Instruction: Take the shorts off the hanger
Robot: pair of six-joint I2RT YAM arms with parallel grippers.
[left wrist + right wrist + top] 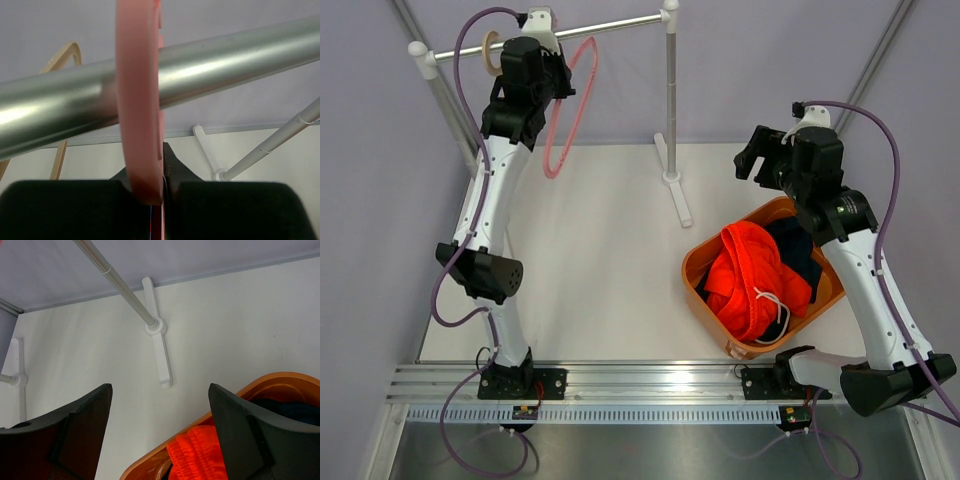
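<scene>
The orange shorts (pixel 752 278) with a white drawstring lie bunched in the orange basket (pixel 696 272), on top of the navy shorts (pixel 798 248). Both also show in the right wrist view, the orange pair (pixel 197 457) and the navy pair (pixel 290 412). A bare pink hanger (pixel 570 110) hangs at the silver rail (pixel 610 25). My left gripper (pixel 552 42) is shut on the pink hanger (pixel 140 125) right under the rail (pixel 225 65). My right gripper (pixel 756 152) is open and empty above the basket's far edge; its fingers (pixel 240 425) stand wide apart.
A wooden hanger (pixel 490 52) hangs on the rail left of my left gripper, also in the left wrist view (pixel 62 55). The rack's right post (pixel 671 100) and white foot (pixel 675 190) stand between the arms. The left post (pixel 445 100) stands at the far left.
</scene>
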